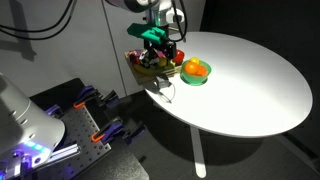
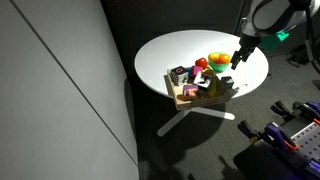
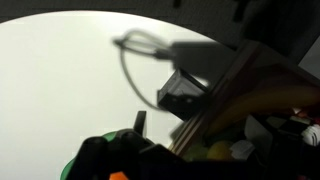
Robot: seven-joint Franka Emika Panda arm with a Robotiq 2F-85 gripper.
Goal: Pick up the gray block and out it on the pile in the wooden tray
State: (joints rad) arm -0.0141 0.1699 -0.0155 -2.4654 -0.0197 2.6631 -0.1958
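The gripper (image 1: 157, 50) hangs above the tabletop beside the wooden tray (image 1: 136, 61). Its fingers show only as dark shapes in both exterior views, but the jaws stand wide open, and nothing is seen between them. The round white table (image 2: 255, 75) stands on a white foot in a dark room, with a plain grey wall (image 2: 50, 90) beside it. A green bowl (image 1: 197, 73) of orange pieces sits just beside the tray, which is heaped with small coloured items. In the wrist view the gray block (image 3: 180, 94) lies flat on the tabletop just outside the tray's rim, beside a loop of grey cable (image 3: 128, 62). Its long axis is too blurred to tell.
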